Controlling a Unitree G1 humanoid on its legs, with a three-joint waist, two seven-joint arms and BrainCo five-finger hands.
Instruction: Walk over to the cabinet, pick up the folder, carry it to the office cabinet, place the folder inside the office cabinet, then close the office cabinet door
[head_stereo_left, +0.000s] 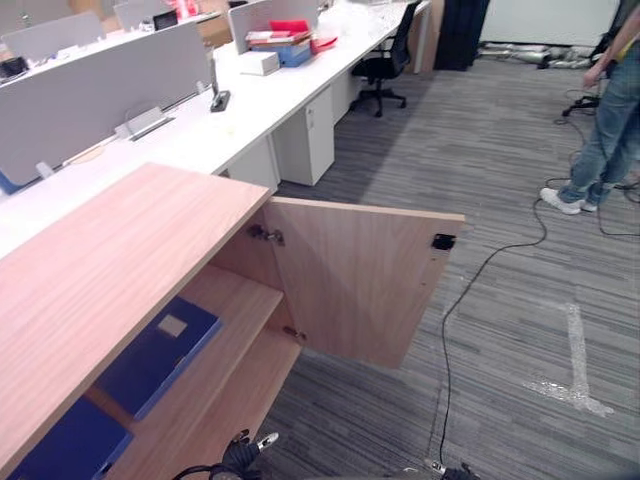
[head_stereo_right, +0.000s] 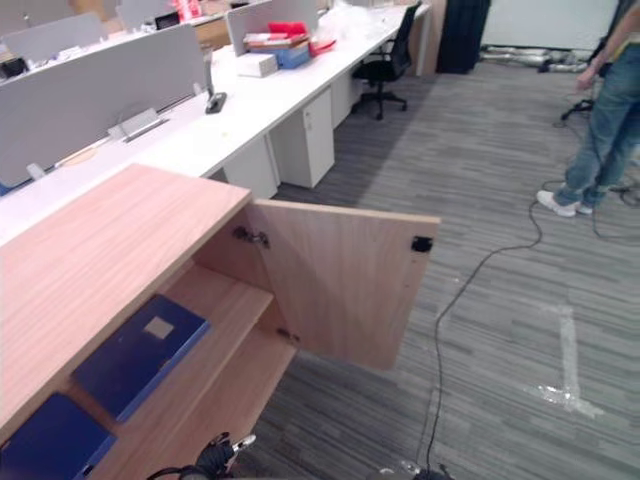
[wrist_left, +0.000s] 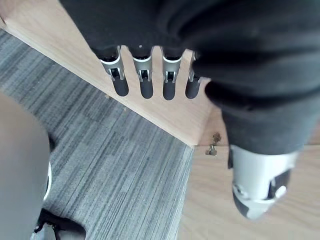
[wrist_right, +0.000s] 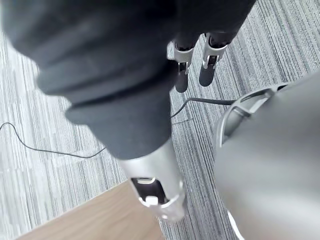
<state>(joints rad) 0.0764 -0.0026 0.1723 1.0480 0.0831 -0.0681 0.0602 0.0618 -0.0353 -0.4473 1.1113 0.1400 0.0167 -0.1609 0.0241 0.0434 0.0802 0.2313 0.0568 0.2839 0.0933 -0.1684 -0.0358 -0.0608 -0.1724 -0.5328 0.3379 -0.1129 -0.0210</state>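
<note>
left hand (wrist_left: 146, 75), fingers straight, hangs by office cabinet (head_stereo_left: 120, 260).

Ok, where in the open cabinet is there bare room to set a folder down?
Bare: the shelf's end between the labelled blue folder and the open door, the lower board, and the cabinet top. Crowded: the shelf's left part, where a second blue folder lies beside the first.

An office: long white desks (head_stereo_left: 250, 110) with grey dividers (head_stereo_left: 100, 95), a swivel chair (head_stereo_left: 385, 65).
</note>
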